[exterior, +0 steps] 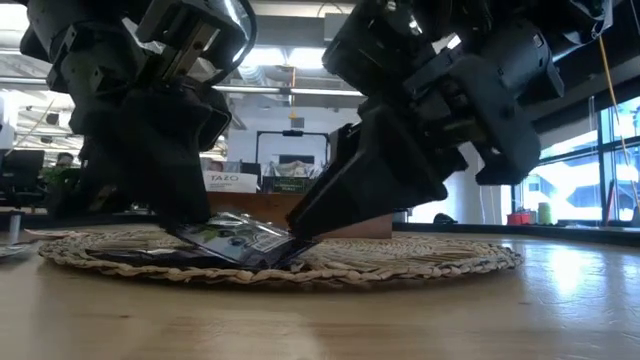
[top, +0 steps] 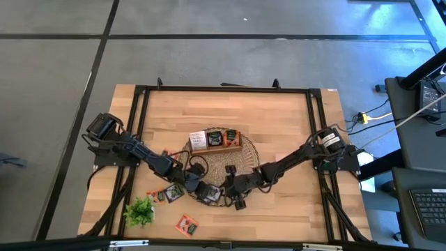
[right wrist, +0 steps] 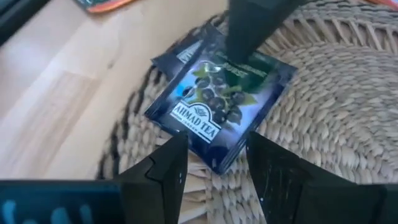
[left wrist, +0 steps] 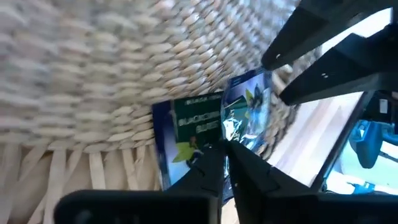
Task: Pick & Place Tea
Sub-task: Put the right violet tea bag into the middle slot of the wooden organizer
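Observation:
A dark blue tea sachet (right wrist: 217, 102) lies on the near rim of the round wicker mat (top: 245, 159); a second dark sachet (right wrist: 180, 53) peeks out from under it. My left gripper (top: 209, 194) is shut on the blue sachet (left wrist: 193, 124). My right gripper (right wrist: 214, 165) is open, its fingers standing on either side of the sachet's corner; I cannot tell whether they touch it. More tea stands in the wooden tray (top: 233, 148) on the mat's far side. Other sachets (top: 167, 195) (top: 186, 224) lie on the table. My left gripper pinches the blue sachet's edge (left wrist: 225, 132) between its two fingers (right wrist: 249, 34), slanting down from the table's left. The sachet lies tilted on the mat's weave (exterior: 240, 240), its printed face up.
A small green plant sprig (top: 139, 210) lies at the table's near left. A black frame (top: 223, 89) runs round the tabletop. Bare wood shows at the near right and along the far side. Both arms meet close together over the mat's near rim.

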Controlling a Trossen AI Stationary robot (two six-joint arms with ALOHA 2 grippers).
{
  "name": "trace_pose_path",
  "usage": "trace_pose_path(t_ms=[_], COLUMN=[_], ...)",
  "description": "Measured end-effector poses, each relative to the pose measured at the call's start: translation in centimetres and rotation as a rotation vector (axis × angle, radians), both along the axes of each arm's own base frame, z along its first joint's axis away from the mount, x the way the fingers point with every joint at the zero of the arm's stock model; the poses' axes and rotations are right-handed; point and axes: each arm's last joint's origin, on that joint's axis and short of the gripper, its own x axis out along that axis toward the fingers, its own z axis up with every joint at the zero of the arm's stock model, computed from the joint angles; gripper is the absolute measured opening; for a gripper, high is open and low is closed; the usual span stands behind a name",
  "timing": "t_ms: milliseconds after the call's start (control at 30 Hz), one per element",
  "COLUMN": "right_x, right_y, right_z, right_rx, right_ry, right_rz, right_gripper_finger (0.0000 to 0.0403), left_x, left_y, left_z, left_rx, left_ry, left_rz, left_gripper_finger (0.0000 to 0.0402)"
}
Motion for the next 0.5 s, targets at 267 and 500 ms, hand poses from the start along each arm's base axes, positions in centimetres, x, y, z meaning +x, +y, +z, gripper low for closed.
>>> trace_pose_path(t_ms=[267, 500], right_x=[-0.8, -3.5], right_y=[-0.2, -1.5], right_z=[2.5, 5.2], right_rx=[-0.049, -0.116], right_ry=[0.004, 0.1], right_rz=[-0.009, -0.04], right_gripper_finger=[0.0165, 0.0165], left_x=[0.0, -0.2], left_y=[1.3, 2.8], left_z=[3.0, 5.7], left_rx=[0.068, 0.177], left_ry=[-0.124, -0.246], left_rz=[-0.059, -0.134], left_gripper_finger=[0.0002, 0.0002])
